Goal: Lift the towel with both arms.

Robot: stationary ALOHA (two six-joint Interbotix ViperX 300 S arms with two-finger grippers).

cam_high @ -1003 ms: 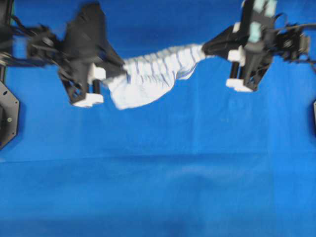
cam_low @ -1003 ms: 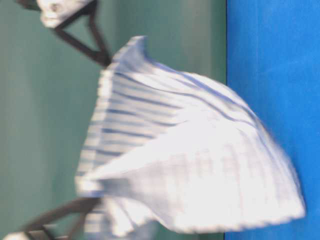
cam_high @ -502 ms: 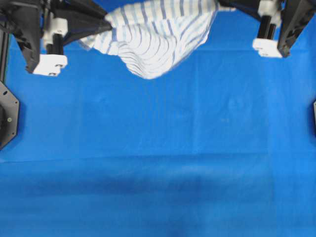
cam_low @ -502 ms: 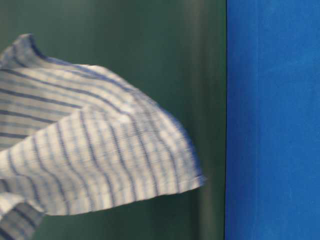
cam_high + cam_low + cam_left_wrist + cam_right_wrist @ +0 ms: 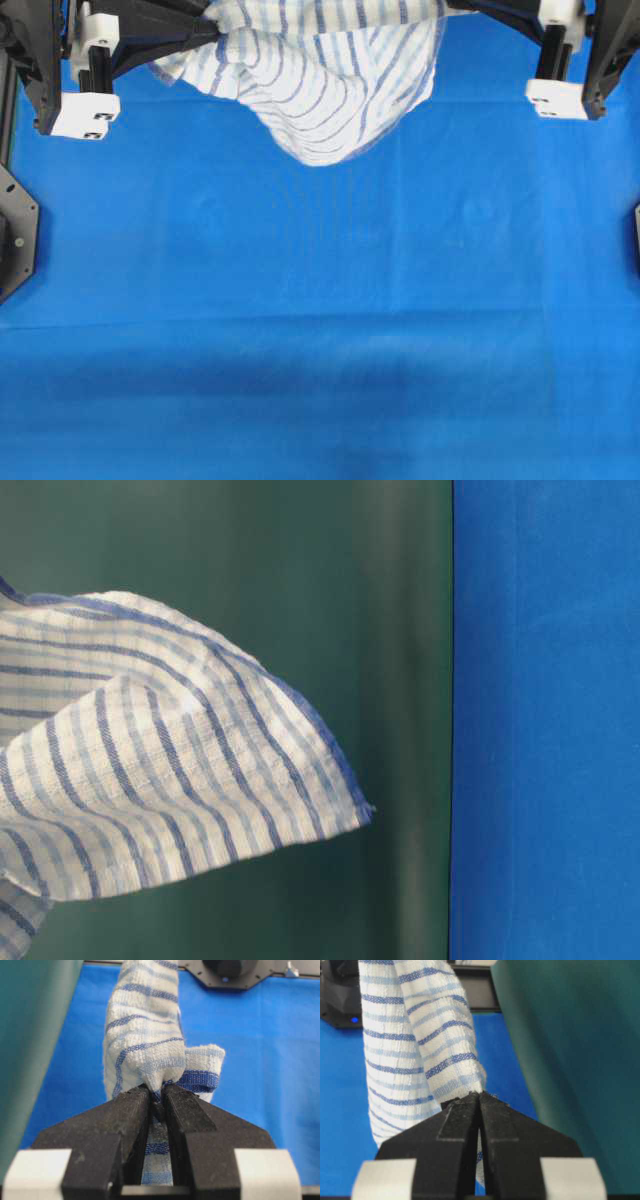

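Note:
The white towel [image 5: 320, 80] with blue stripes hangs in the air between the two arms at the top of the overhead view, its lower fold sagging toward the table. From table level the towel [image 5: 150, 760] floats well away from the blue covering [image 5: 545, 720]. My left gripper [image 5: 215, 30] is shut on the towel's left end. In the left wrist view, cloth [image 5: 145, 1035] bunches out from between the left gripper's [image 5: 158, 1091] tips. My right gripper [image 5: 455, 8] is shut on the right end; in the right wrist view the towel [image 5: 415, 1035] drapes from the right gripper's [image 5: 479, 1096] pinched tips.
A blue table covering [image 5: 320, 320] spreads under the towel. Black mount plates sit at its left edge [image 5: 15, 235] and right edge [image 5: 636, 235]. A green wall [image 5: 380, 630] stands behind. White blocks on the arms [image 5: 85, 110] [image 5: 557, 100] hang over the covering's far side.
Both arms have risen with the towel held between them. It was already off the covering and now hangs higher, and its motion has nearly settled.

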